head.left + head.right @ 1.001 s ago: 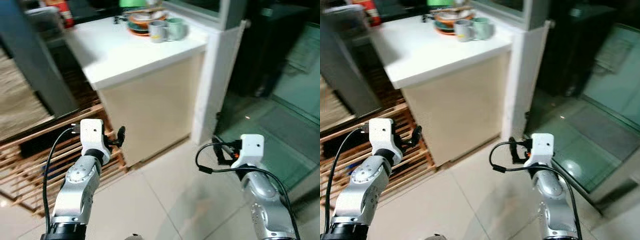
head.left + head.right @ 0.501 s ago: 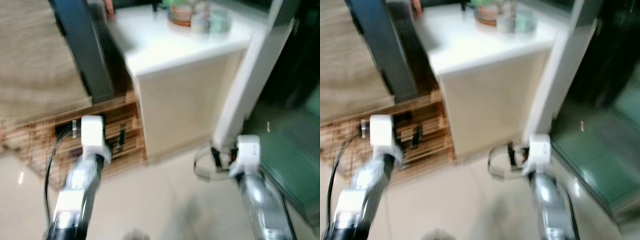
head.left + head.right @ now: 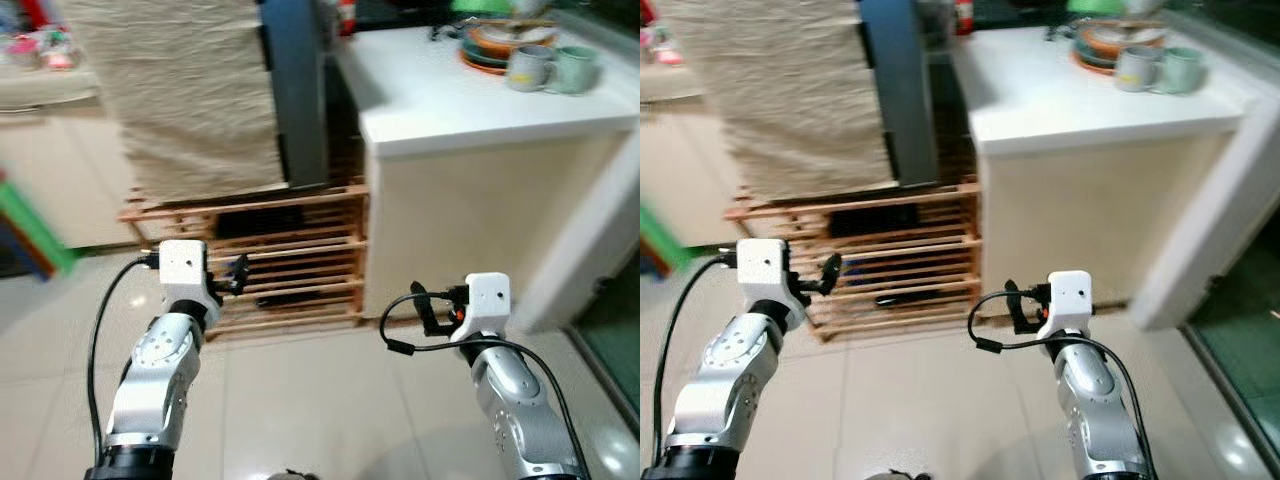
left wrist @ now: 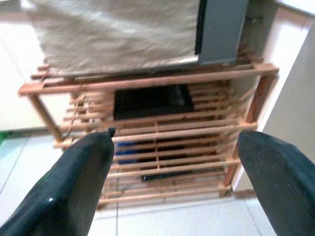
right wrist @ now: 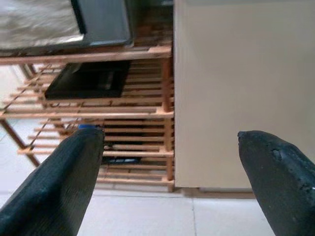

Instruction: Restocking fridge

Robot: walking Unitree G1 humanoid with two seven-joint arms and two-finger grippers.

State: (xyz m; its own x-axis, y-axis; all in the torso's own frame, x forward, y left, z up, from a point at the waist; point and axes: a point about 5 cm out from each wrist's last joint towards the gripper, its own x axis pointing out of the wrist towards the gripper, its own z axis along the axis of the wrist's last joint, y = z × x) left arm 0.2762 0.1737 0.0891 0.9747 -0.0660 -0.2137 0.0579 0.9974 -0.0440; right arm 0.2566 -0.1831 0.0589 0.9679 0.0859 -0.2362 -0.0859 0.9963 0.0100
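Head views: left hand (image 3: 238, 272) and right hand (image 3: 1012, 305) held low over tiled floor, wooden rack (image 3: 290, 265) ahead, white desk (image 3: 470, 95) with two mugs (image 3: 550, 70), fridge possibly the dark panel (image 3: 295, 90), wrist views: fingers (image 4: 78, 182) of both hands spread apart, empty.

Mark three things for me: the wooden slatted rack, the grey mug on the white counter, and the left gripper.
wooden slatted rack (image 3: 290, 262), left eye view, on the middle slats.
grey mug (image 3: 523, 67), left eye view, on its side wall.
left gripper (image 4: 177, 169), left wrist view, midway between its two spread black fingertips.
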